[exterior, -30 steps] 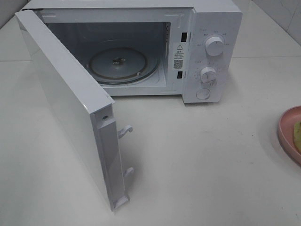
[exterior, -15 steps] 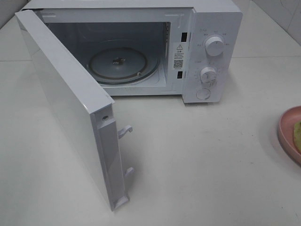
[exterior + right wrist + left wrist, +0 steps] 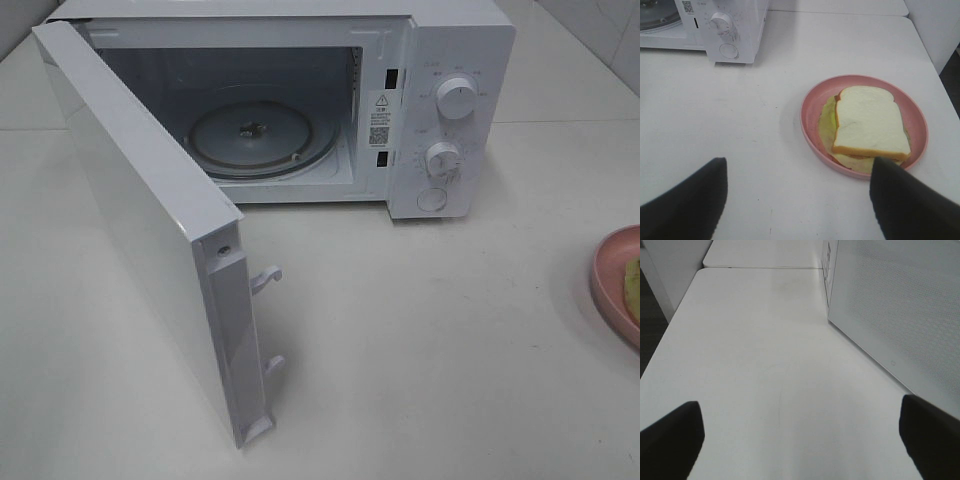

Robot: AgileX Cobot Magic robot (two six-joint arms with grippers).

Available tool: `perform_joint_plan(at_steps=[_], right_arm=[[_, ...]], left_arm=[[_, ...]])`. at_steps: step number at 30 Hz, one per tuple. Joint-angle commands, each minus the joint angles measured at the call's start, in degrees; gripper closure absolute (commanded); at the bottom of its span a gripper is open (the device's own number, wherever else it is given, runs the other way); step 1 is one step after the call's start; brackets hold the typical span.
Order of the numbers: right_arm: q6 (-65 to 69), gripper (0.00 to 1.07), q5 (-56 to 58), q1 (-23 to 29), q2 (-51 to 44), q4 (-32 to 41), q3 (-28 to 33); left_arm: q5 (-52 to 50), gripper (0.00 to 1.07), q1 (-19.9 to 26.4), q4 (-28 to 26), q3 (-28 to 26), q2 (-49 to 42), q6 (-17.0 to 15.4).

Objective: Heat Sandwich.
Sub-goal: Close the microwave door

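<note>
My right gripper hangs with jaws spread wide, holding nothing, above the table just short of the plate. The sandwich lies flat on that plate, top bread slice a bit skewed over the green filling, well right of the microwave. My left gripper is fully spread too, empty, beside the outer face of the door.

Step in hand, I judge: pick up the plate with the right arm. I want to come down on the near rim, one finger under or outside and one inside, clear of the bread. Keep the plate level so the loose slice doesn't slide. The door stands wide and the turntable is bare, so the way in looks free; approach from the right of the door edge.
</note>
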Motion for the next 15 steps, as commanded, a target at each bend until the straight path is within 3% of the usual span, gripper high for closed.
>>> perform_joint_plan(at_steps=[1, 15], right_arm=[[-0.7, 0.31, -0.2, -0.5, -1.5, -0.3, 0.1], [-0.7, 0.31, -0.2, -0.5, -1.5, -0.3, 0.1]], left_arm=[[-0.3, 0.06, 0.2, -0.1, 0.1, -1.4, 0.1], [-0.3, 0.06, 0.2, -0.1, 0.1, -1.3, 0.1]])
